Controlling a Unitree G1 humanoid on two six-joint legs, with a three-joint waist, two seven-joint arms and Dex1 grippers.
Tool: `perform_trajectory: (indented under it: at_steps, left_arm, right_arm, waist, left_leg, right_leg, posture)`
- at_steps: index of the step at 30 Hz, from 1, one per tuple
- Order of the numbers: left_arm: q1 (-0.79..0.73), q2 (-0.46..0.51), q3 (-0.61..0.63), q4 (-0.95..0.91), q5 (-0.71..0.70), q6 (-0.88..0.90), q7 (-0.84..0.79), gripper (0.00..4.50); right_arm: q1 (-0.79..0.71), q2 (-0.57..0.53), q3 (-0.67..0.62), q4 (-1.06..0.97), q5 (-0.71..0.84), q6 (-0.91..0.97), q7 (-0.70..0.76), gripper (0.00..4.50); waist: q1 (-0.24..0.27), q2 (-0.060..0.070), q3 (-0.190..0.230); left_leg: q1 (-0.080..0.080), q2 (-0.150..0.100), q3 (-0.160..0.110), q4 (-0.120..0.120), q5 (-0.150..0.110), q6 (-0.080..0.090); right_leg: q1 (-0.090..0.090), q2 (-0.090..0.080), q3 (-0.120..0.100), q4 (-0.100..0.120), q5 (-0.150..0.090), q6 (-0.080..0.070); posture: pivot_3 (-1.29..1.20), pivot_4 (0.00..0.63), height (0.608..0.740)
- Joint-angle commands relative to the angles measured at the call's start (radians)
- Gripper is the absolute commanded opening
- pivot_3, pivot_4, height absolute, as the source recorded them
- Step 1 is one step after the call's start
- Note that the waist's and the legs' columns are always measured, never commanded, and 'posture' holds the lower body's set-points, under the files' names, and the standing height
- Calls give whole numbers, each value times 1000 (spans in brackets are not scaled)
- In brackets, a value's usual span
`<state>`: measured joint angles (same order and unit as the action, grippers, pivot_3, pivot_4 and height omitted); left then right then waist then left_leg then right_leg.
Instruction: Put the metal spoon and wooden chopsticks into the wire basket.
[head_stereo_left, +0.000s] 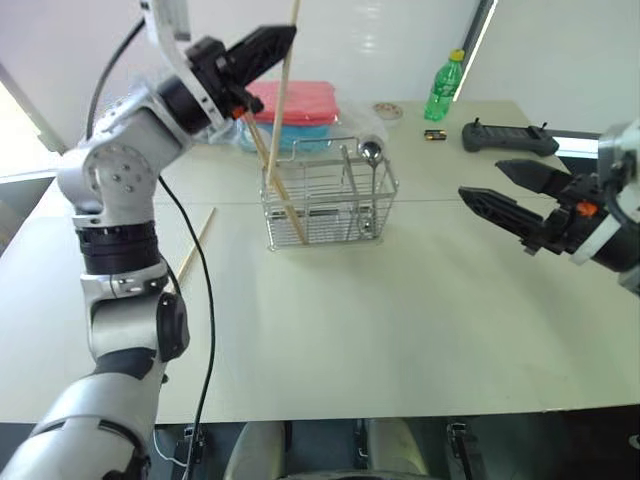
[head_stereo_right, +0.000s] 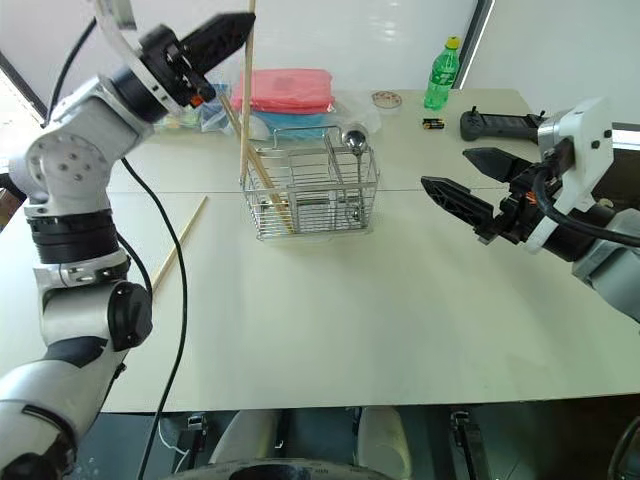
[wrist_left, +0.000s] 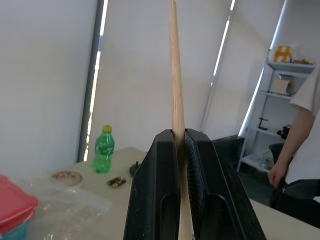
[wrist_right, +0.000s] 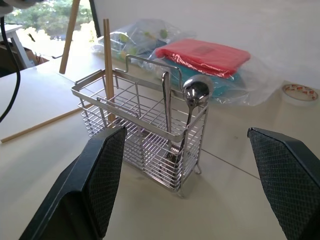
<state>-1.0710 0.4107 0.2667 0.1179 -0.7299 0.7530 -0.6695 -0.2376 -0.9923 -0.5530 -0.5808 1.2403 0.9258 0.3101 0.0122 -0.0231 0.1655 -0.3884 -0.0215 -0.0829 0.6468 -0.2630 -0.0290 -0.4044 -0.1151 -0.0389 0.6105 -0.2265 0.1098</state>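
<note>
The left tool (head_stereo_left: 262, 47) is clamped on a chopstick (head_stereo_left: 288, 90) over the wire basket (head_stereo_left: 330, 195); it needs lowering at the basket's nine o'clock end, then letting go. The right tool (head_stereo_left: 520, 196) gapes empty; another chopstick (head_stereo_left: 196, 243) waits on the worktop (head_stereo_left: 400, 320).

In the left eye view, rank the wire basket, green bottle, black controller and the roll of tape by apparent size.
1. wire basket, clearly largest.
2. black controller.
3. green bottle, close to the controller in area; both sit farther back, so their order is unsure.
4. roll of tape, smallest.
</note>
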Motion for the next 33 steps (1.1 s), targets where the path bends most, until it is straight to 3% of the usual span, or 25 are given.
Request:
perform_trajectory:
  at_steps: [1,12,26,33]
  left_arm:
    - [12,20,-24,13,40,-60,-27,89]
    - [57,-66,-34,167,127,-278,-17,89]
    - [-34,-70,-11,246,113,-305,-23,89]
    - [26,-114,-51,277,162,-375,-31,89]
  right_arm:
    - [-20,6,-17,2,15,-24,-2,3985]
    - [-12,15,-37,12,65,-21,-26,3985]
    - [15,22,-40,13,66,-30,-30,3985]
    - [7,33,-35,15,85,-36,-47,3985]
  waist:
    - [0,0,0]
    - [3,-1,0]
    - [1,-1,0]
    - [1,0,0]
  left_leg:
    - [0,0,0,0,0,0]
    - [-1,0,0,0,0,0]
    - [-1,0,0,0,0,0]
    - [0,0,0,0,0,0]
  right_leg:
    - [0,0,0,0,0,0]
    - [0,-1,0,-1,0,0]
    - [0,0,0,-1,1,2]
    - [0,0,0,0,1,2]
  posture:
    - [0,150,692]
    - [0,150,692]
    - [0,150,692]
    - [0,150,692]
